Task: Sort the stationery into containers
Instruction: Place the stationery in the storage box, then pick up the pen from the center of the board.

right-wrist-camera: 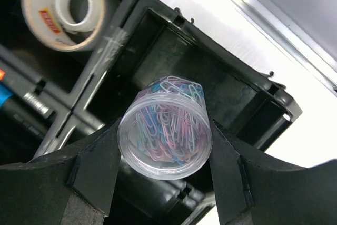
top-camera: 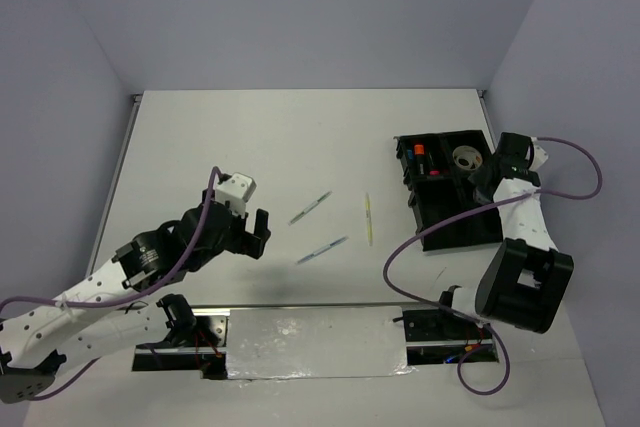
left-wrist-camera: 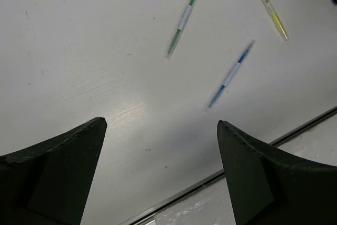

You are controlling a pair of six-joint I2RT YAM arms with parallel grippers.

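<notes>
Right tool (right-wrist-camera: 164, 156) grips one tub of paper clips (right-wrist-camera: 166, 130) over the tray (right-wrist-camera: 210, 40) holding one tape roll (right-wrist-camera: 39, 11); left tool (left-wrist-camera: 160, 124) gapes empty above three pens on the surface (left-wrist-camera: 79, 51): green pen (left-wrist-camera: 183, 18), blue pen (left-wrist-camera: 230, 73), yellow pen (left-wrist-camera: 268, 5).

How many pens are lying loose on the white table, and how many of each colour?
green pen: 1
blue pen: 1
yellow pen: 1
Total: 3
</notes>
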